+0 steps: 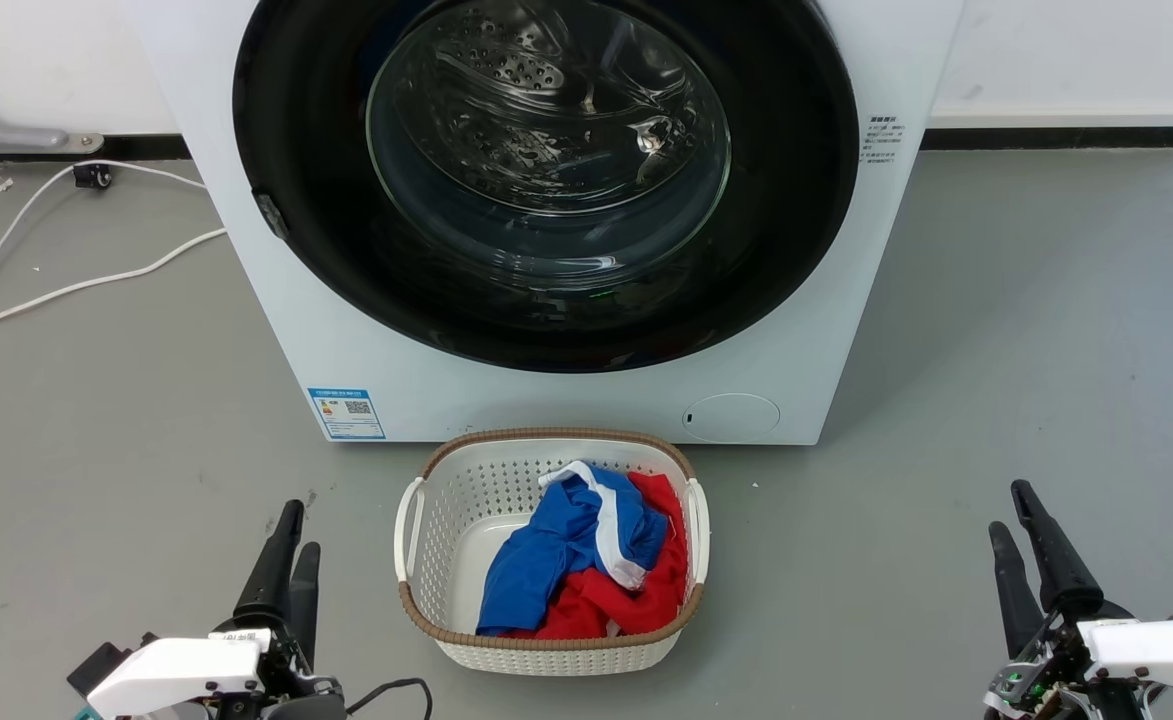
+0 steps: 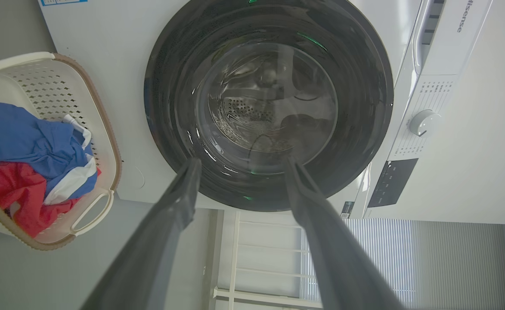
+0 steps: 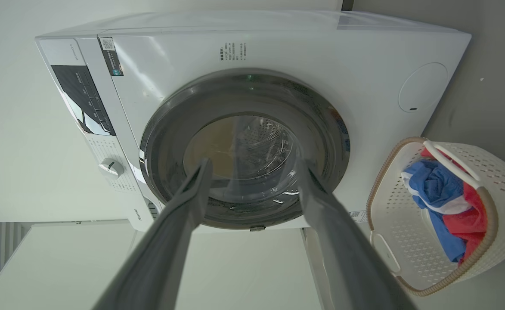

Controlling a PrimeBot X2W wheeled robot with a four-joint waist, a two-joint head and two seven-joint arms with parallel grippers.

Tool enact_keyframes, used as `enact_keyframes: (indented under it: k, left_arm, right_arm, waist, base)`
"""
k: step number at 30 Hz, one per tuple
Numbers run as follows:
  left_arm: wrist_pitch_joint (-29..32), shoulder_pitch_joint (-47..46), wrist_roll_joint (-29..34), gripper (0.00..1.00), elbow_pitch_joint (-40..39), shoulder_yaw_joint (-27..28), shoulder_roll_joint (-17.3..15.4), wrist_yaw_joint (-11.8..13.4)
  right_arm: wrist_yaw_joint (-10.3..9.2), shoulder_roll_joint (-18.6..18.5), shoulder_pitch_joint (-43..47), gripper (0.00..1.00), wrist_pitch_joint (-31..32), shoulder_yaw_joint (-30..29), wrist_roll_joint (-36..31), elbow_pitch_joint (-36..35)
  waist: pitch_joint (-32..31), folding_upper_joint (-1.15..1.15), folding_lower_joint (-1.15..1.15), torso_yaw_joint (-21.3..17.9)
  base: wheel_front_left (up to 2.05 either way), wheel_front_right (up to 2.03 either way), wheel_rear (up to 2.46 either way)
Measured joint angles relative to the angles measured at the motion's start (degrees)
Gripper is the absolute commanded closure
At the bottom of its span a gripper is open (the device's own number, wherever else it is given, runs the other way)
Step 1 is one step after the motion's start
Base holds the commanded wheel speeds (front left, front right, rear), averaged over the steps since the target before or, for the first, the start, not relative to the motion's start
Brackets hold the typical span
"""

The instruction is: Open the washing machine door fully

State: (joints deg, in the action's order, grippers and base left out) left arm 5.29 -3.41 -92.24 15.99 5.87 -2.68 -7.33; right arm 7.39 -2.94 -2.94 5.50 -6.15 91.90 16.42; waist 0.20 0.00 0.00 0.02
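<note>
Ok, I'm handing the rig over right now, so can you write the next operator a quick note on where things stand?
Left gripper: open, empty, low at the left, apart from the machine.
Right gripper: open, empty, low at the right.
Washing machine door: shut, flush with the machine's front.
Laundry basket with blue and red clothes stands on the floor just in front of the machine.
Done: nothing yet.
Left: reach the door and swing it fully open; the basket may be in the way.
</note>
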Motion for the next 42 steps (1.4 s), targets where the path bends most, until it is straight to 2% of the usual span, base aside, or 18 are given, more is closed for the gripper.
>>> enact_keyframes:
  k: [8,22,42]
  left_arm:
    - [-2.16,0.13,5.61,0.0,-1.55,0.55,-0.01,0.09]
    - [-5.56,0.92,20.9,0.0,-6.97,-0.31,-0.02,4.01]
    - [-9.61,2.8,44.7,0.0,-10.55,-5.53,-0.05,8.95]
  right_arm:
    - [0.0,0.01,0.78,0.0,-2.24,-0.19,-6.32,-1.54]
    - [0.0,0.03,2.13,0.0,-5.57,0.05,-23.16,-7.0]
    - [0.01,0.04,4.59,0.0,-9.72,2.64,-48.93,-12.7]
  waist:
    - [0.04,0.0,0.0,0.04]
    - [-0.03,0.0,0.0,0.17]
    - [-0.27,0.0,0.0,0.47]
  base:
    - [0.0,0.0,0.0]
    - [0.0,0.0,0.0]
    - [0.0,0.0,0.0]
